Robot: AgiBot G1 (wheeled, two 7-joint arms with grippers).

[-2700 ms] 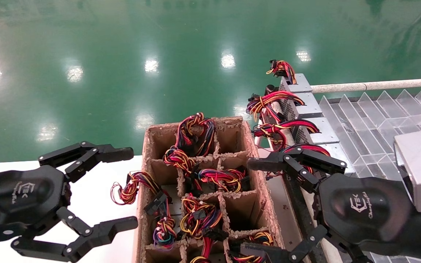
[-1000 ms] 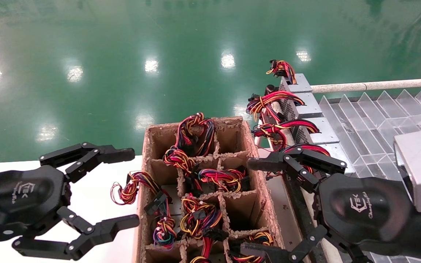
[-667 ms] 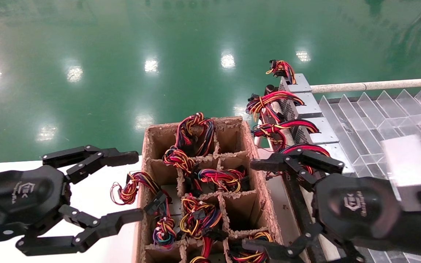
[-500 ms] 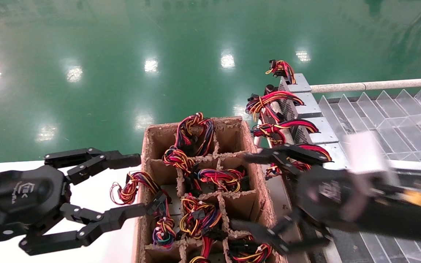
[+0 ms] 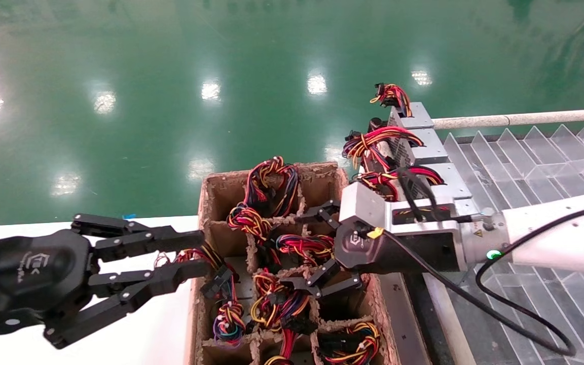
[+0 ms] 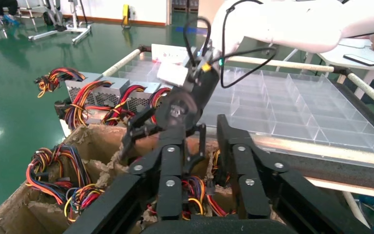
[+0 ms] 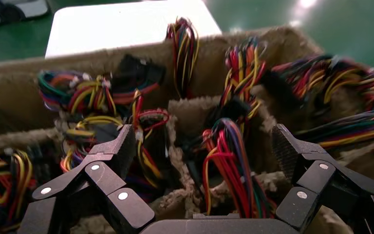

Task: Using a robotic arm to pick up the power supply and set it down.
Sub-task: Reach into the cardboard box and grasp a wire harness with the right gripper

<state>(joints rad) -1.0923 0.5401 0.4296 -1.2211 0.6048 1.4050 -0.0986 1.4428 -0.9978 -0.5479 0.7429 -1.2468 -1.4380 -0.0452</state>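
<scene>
Grey sheet-metal power supply (image 5: 292, 248) sunk in cardboard crate (image 5: 211, 188) cell, mostly hidden under wire loops — likely heavy, rigid, slick-sided. Right gripper (image 5: 322, 251) spread wide above it, empty. Left gripper (image 5: 180, 256) nearly closed at crate's left edge. Best grip: across casing — wires floppy.

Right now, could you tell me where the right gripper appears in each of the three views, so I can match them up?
Head view: the right gripper hangs open over the middle cells of the cardboard divider box.
Left wrist view: it shows beyond the left gripper, centre frame, above the box's rim.
Right wrist view: its own fingers frame the wire bundles.
Shared landmark: the cardboard divider box.
</scene>
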